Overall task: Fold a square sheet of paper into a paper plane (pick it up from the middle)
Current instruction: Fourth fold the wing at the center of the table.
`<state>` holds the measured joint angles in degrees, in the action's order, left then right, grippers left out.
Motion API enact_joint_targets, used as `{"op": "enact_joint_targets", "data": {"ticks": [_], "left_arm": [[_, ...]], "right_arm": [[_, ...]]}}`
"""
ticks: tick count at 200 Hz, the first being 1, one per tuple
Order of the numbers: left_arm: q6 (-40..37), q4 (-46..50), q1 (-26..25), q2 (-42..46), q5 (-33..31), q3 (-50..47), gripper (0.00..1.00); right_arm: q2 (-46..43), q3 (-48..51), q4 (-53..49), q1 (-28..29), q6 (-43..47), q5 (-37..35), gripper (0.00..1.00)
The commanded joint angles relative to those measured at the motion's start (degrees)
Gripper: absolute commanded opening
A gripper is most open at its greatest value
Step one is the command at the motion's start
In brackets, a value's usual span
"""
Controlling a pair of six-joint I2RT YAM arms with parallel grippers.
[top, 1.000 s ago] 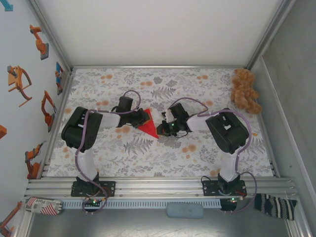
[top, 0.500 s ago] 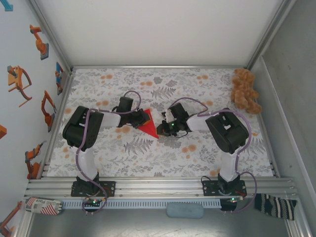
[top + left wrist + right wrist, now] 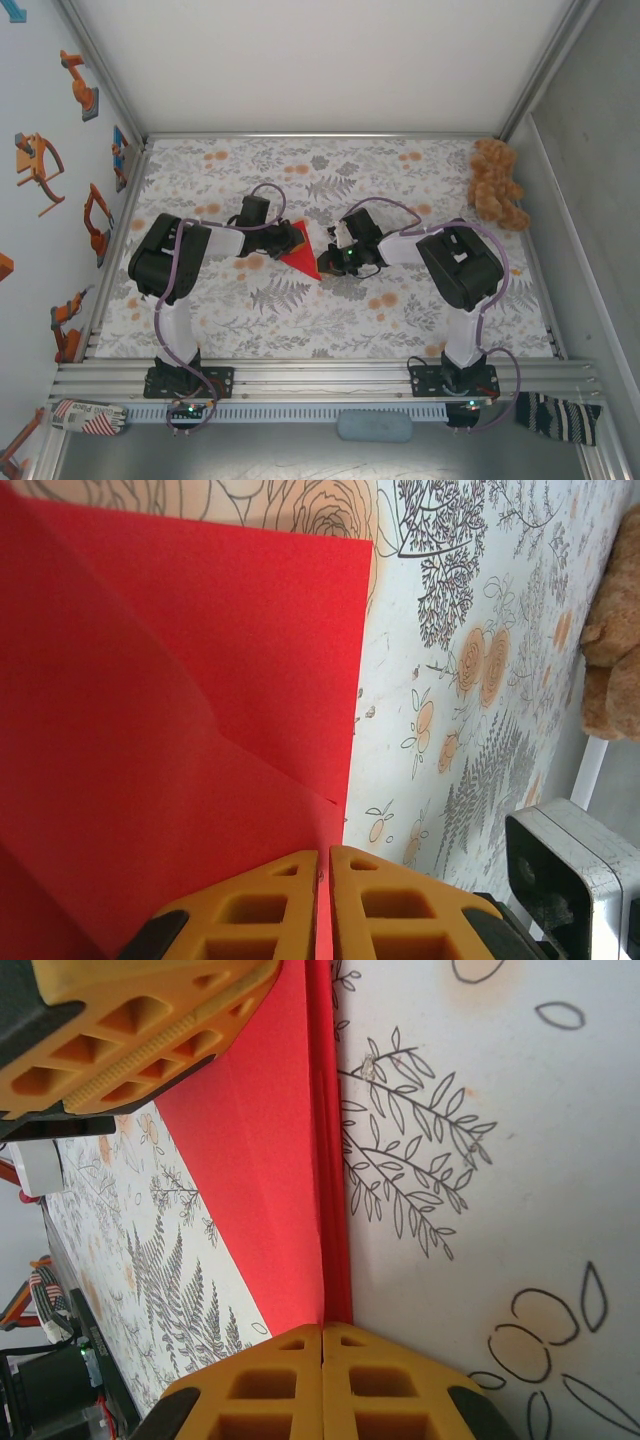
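Note:
The red square sheet of paper (image 3: 299,262) lies mid-table, folded into a pointed wedge with layered flaps. My left gripper (image 3: 289,240) is slightly open at its upper left part. In the left wrist view the orange fingers (image 3: 250,910) frame a thin red edge of the sheet (image 3: 180,730), with my left gripper (image 3: 323,858) slightly open. My right gripper (image 3: 322,266) is shut on the wedge's lower right tip. In the right wrist view my right gripper (image 3: 322,1330) clamps the folded ridge of the paper (image 3: 260,1160), and the left gripper's fingers (image 3: 130,1030) show at the top left.
A brown plush teddy bear (image 3: 497,186) sits at the back right corner, also at the right edge of the left wrist view as the teddy bear (image 3: 612,650). The floral tablecloth (image 3: 400,310) covers the table. Walls close in the left, back and right sides.
The left arm's elbow has crept slightly to the right. The paper and both grippers look unchanged.

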<state>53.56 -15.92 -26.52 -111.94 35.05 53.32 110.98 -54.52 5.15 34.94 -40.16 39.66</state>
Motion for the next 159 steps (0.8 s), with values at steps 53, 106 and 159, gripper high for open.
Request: {"op": "enact_joint_targets", "data": {"ticks": [53,106,159], "left_arm": [[-2.3,5.3,0.4,-3.1,-1.4,1.2,0.13],[-2.4,4.7,0.7,-2.9,-1.2,0.9,0.13],[-2.2,4.1,0.7,-3.1,-0.4,0.9,0.13]], "right_arm": [[-3.1,1.6,-1.7,0.0,-0.2,-2.8,0.12],[-9.9,2.7,-0.2,-0.5,-2.3,-6.0,0.24],[-4.9,-2.4,3.0,0.3,-3.7,0.3,0.18]]}}
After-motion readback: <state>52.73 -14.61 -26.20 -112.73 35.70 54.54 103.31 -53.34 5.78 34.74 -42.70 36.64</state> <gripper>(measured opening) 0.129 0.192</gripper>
